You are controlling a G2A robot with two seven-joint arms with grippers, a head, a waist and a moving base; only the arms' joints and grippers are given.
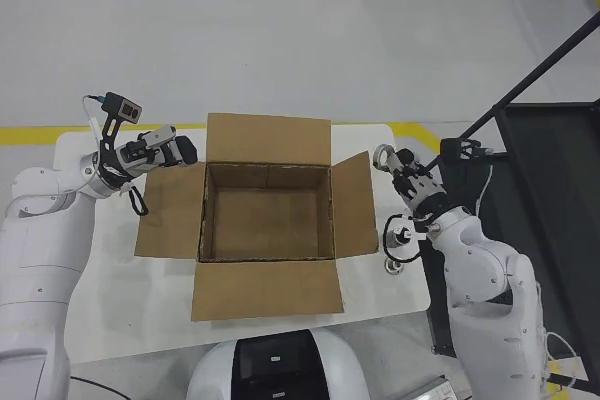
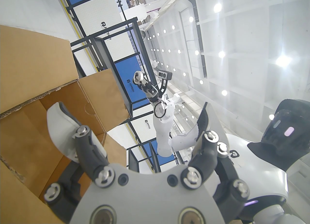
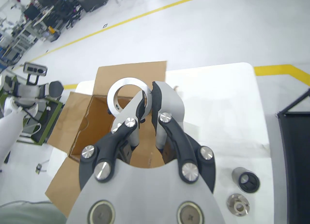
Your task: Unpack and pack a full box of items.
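The right gripper (image 3: 147, 96) grasped a metal ring (image 3: 112, 104) by the open box's (image 1: 270, 176) right flap. The left gripper (image 1: 185, 150), jaws spread, hung near the tabletop's (image 1: 380, 300) far edge.

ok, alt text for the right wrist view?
The right gripper, jaws shut on a shiny silver metal ring, hangs by an open brown cardboard box on a white table. A short grey metal cylinder and a silver flanged disc lie on the table nearby.
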